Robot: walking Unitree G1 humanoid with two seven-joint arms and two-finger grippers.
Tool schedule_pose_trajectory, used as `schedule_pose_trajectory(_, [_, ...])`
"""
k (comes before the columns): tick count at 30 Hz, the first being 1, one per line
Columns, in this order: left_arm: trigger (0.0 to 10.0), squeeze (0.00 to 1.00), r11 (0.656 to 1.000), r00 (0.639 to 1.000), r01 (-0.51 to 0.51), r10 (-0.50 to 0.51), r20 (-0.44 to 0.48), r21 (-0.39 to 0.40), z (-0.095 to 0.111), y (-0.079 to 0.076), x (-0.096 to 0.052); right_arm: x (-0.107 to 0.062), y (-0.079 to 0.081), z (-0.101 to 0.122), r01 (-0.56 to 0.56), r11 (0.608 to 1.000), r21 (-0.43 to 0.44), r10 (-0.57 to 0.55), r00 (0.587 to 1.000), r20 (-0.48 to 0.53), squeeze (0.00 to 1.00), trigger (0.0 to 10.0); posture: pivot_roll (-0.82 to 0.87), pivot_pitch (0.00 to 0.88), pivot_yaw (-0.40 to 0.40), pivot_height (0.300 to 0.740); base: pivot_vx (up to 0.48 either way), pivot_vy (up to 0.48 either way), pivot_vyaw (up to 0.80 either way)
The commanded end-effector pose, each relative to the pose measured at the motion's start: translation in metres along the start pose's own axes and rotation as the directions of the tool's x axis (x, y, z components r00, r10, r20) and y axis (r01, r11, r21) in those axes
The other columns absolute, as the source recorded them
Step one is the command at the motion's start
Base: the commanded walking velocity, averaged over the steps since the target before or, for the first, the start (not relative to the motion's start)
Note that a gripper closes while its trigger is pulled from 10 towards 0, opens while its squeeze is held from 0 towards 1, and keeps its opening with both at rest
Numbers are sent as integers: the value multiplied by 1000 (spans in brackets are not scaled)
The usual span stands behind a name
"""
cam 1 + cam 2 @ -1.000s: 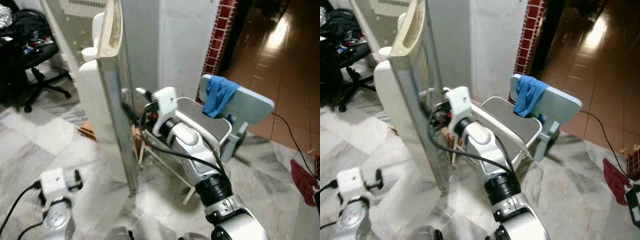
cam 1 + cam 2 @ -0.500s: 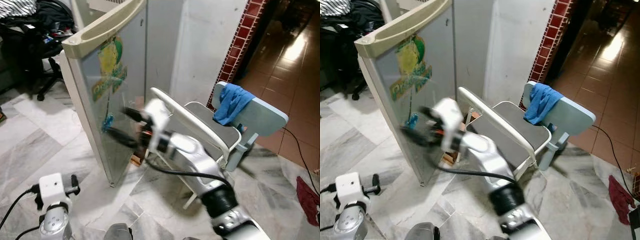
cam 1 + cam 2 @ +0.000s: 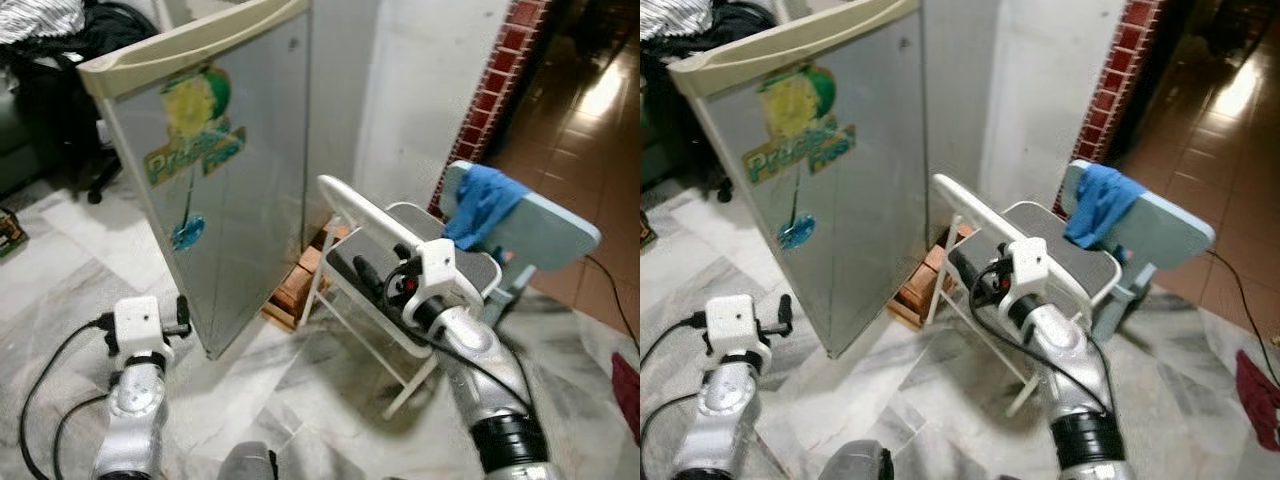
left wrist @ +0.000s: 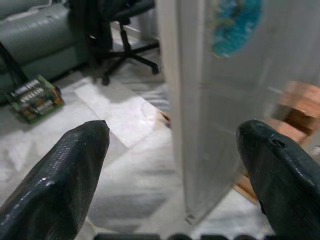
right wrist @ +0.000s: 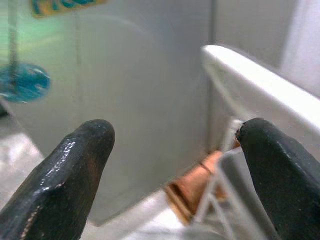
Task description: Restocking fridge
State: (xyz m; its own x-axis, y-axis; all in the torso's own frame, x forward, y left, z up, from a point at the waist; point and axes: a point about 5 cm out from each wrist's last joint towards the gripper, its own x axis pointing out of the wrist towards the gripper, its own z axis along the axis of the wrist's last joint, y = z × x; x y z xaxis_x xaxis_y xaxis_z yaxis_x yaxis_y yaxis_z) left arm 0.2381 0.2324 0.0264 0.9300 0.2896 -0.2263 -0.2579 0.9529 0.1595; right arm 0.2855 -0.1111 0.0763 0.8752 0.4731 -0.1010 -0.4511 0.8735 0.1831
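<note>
One fridge, upper left of the frame, stands upright, long axis vertical, its stickered door facing the camera. Bare marble floor lies open at lower left. One white folding chair crowds the fridge's right edge. Left gripper, spread empty; right gripper, spread empty, above the chair.

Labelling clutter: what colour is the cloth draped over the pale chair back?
Blue cloth, clearest in the left eye view.

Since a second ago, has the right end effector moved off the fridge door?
Yes. The right end effector has pulled back from the fridge door and now hovers over the white chair.
</note>
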Motion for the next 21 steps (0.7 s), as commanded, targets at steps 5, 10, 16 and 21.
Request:
schedule_pose_trajectory(5, [10000, 0, 1000, 1000, 9, -9, 1, -3, 0, -4, -1, -9, -8, -2, 56, 998, -30, -56, 998, 2, 0, 10000, 10, 0, 14, 740, 0, 480, 0])
schedule_pose_trajectory(10, [10000, 0, 1000, 1000, 14, -14, -2, -2, -3, -7, -5, -10, -11, -4, 78, 996, -33, -78, 997, 1, 0, 10000, 12, 0, 12, 740, 0, 480, 0])
schedule_pose_trajectory(16, [10000, 0, 1000, 1000, 17, -17, 2, -5, -3, -9, -6, -10, -12, -5, 86, 996, -36, -86, 996, -3, 0, 10000, 7, 0, 13, 740, 0, 480, 0])
schedule_pose_trajectory(21, [10000, 0, 1000, 1000, 23, -22, 14, -7, -1, -10, -5, -12, -12, -8, 99, 994, -40, -99, 995, -9, 0, 10000, -2, 0, 17, 740, 0, 480, 0])
